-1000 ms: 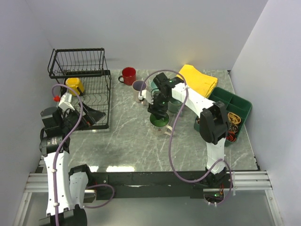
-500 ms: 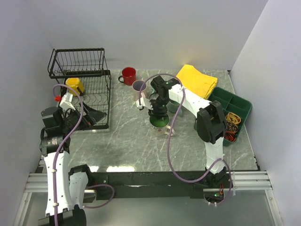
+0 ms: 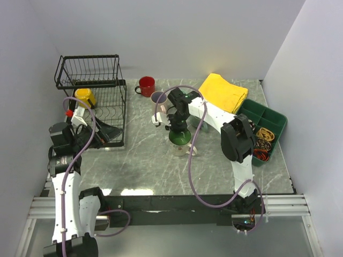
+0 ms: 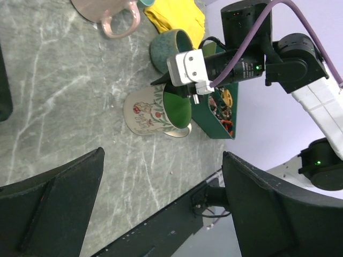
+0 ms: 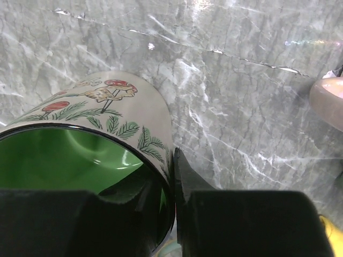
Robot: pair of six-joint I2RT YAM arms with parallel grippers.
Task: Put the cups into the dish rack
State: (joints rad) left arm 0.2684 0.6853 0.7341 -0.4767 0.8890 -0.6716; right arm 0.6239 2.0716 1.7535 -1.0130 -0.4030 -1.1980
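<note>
Over the last second the right gripper (image 5: pixel 169 175) has dropped onto the cream mug (image 3: pixel 180 140) and drawn its jaws in from wide to narrow. They now pinch the mug's wall at the rim, one finger inside and one outside. The mug has slid a little toward 9 o'clock and stands upright mid-table, not yet lifted. We judge the grasp made, so the carry to the rack (image 3: pixel 88 72), far off at 10 o'clock, comes next. The yellow mug (image 3: pixel 84 97) already lies in the rack. The pink mug (image 3: pixel 158 99) and red mug (image 3: pixel 146 85) wait at 11 o'clock of the cream one. The left gripper (image 4: pixel 161 214) hangs wide and empty by the rack. Only the right wrist view shows the fingers straddling the wall. Only the left wrist view clearly shows the grey-green mug (image 4: pixel 169 48), which the arm mostly hides from above.
</note>
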